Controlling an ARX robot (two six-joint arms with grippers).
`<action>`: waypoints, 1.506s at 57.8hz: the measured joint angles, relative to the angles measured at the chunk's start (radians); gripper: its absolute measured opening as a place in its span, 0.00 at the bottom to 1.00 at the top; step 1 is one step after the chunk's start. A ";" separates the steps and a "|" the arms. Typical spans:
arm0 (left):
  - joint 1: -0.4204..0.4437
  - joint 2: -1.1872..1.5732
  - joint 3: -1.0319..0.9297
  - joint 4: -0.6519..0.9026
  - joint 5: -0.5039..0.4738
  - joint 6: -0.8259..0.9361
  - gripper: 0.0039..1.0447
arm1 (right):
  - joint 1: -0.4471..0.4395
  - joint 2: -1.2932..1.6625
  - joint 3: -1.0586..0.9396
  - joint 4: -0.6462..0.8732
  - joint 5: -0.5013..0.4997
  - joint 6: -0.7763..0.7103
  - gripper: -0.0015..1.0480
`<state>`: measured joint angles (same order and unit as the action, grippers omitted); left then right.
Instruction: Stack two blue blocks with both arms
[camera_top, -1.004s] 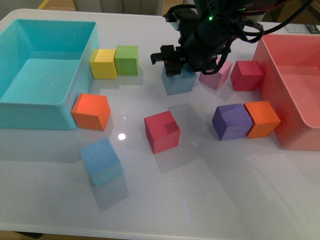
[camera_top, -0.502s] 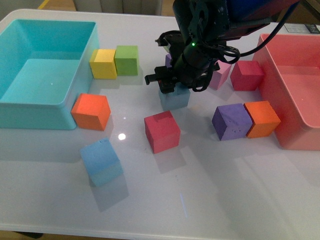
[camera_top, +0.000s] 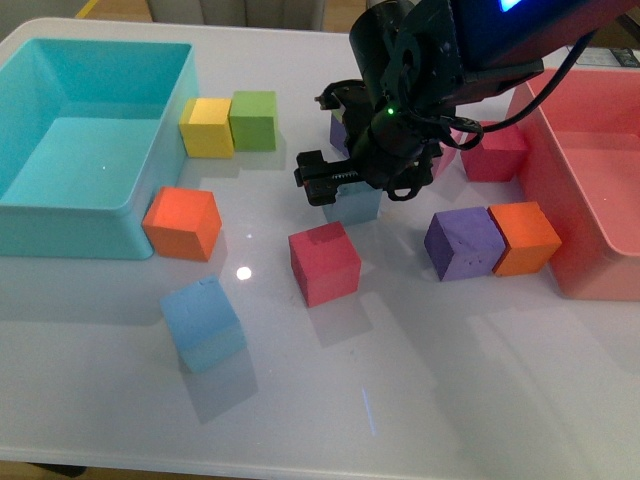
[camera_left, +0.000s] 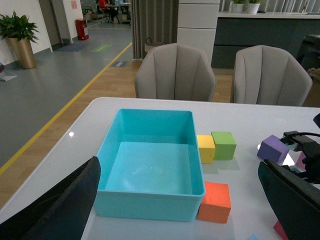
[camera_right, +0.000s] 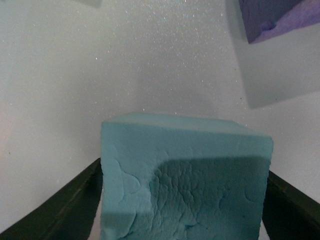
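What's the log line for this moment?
right tool: opening around blue block | left tool: open | second blue block: alone on table

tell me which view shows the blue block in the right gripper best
Right wrist view: the blue block fills the frame between dark fingers. Front view shows only its lower part under the right gripper. Left wrist view does not show it.

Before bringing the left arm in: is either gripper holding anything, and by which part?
The right gripper is opening around a light sky-blue foam cube, fingers beside two opposite side faces. The left gripper is open, empty.
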<state>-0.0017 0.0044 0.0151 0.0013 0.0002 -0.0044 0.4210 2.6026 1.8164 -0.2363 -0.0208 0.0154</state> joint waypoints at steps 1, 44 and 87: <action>0.000 0.000 0.000 0.000 0.000 0.000 0.92 | -0.003 -0.008 -0.014 0.011 -0.003 0.001 0.91; 0.000 0.000 0.000 0.000 0.000 0.000 0.92 | -0.171 -1.052 -1.081 0.698 -0.100 0.045 0.91; 0.000 0.000 0.000 0.000 0.000 0.000 0.92 | -0.308 -1.415 -1.648 1.247 0.128 -0.012 0.02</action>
<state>-0.0017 0.0044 0.0151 0.0013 -0.0002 -0.0044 0.1127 1.1873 0.1680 1.0103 0.1074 0.0032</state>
